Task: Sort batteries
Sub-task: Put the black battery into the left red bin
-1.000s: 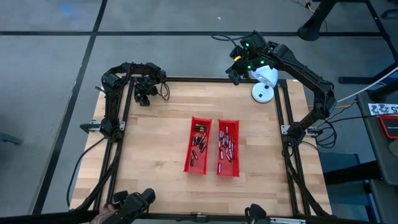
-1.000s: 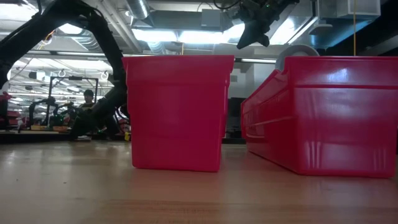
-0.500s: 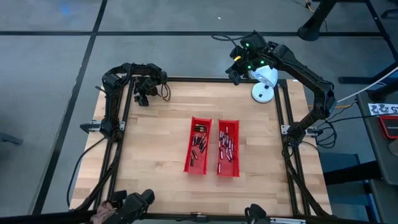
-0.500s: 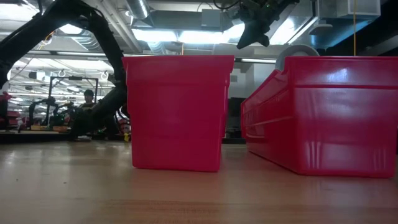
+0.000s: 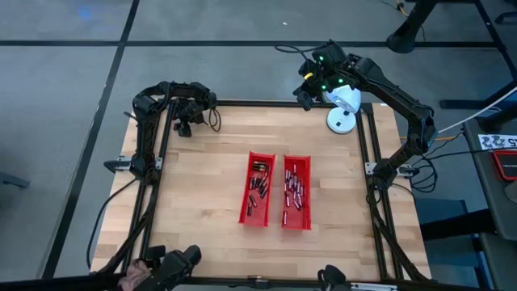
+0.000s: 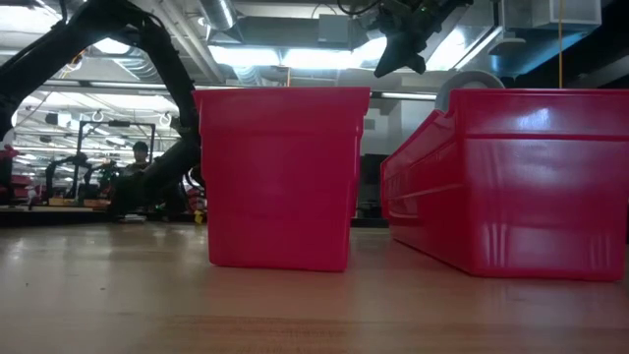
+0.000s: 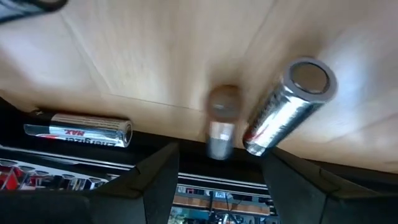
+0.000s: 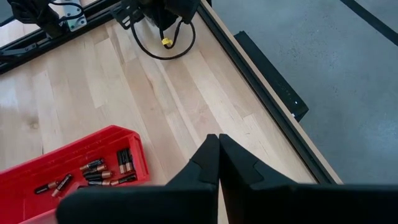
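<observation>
Two red trays stand side by side mid-table, the left tray [image 5: 257, 190] and the right tray [image 5: 296, 192]. Both hold several small batteries [image 5: 294, 187]. My left gripper [image 5: 184, 126] is at the table's far-left corner, low over the wood and open. In the left wrist view, three loose batteries lie on the wood by my left gripper [image 7: 221, 171]: a silvery one [image 7: 286, 109], a blurred one [image 7: 221, 124] between the fingers, and one lying crosswise [image 7: 81, 130]. My right gripper [image 8: 217, 155] is shut and empty, raised over the far edge [image 5: 305, 95].
A white round-based device [image 5: 342, 111] stands at the far-right corner. A black frame rail [image 5: 266, 103] runs round the table. A cable loop [image 8: 165, 43] lies near the left arm. Bare wood [image 5: 202, 186] spreads left of the trays. A person [image 6: 140, 157] shows in the room behind.
</observation>
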Robot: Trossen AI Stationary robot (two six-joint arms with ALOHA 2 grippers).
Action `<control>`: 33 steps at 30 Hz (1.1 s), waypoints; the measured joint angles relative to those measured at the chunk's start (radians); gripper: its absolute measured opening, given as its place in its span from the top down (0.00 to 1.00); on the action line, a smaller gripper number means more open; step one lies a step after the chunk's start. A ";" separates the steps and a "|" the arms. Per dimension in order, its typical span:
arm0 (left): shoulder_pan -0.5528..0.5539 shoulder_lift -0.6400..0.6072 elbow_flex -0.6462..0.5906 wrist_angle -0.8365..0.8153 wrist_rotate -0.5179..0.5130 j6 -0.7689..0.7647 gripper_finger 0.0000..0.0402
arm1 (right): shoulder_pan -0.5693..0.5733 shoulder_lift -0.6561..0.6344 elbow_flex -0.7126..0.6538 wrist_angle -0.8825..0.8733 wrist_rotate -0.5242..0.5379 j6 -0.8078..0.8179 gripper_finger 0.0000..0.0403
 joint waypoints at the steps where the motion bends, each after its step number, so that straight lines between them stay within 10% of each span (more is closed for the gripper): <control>1: 0.000 0.000 0.000 -0.003 0.000 0.000 0.46 | 0.000 0.000 0.000 0.000 0.000 0.000 0.99; 13: -0.022 0.055 0.000 -0.008 -0.037 0.033 0.49 | 0.000 0.000 0.000 -0.008 -0.029 0.006 0.99; 33: -0.040 0.056 0.000 -0.002 -0.036 0.049 0.91 | 0.000 0.000 0.000 -0.008 -0.031 0.007 0.99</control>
